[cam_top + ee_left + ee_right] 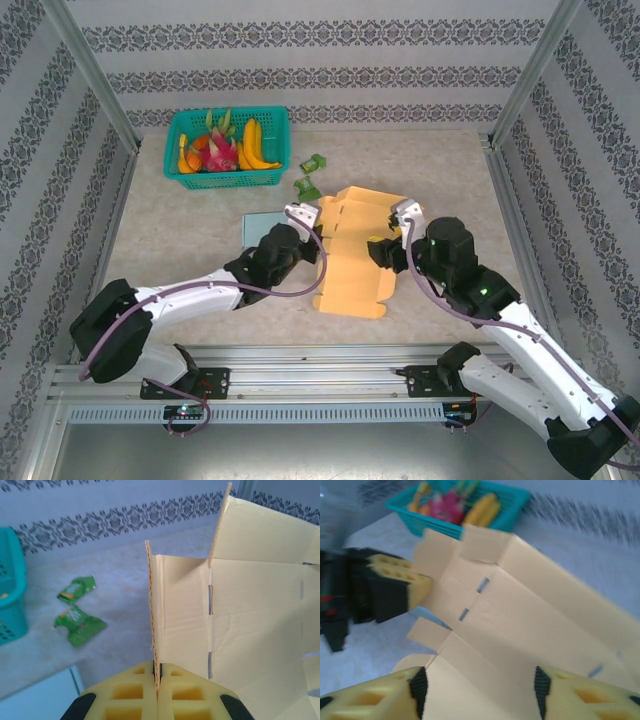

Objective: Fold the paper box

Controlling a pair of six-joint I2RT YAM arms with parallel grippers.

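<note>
Left wrist: box flap edge tight between left fingers.

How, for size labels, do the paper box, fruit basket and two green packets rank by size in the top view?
1. paper box and fruit basket: near alike, unranked; arms partly cover the box.
2. green packets: far smaller, alike.
</note>
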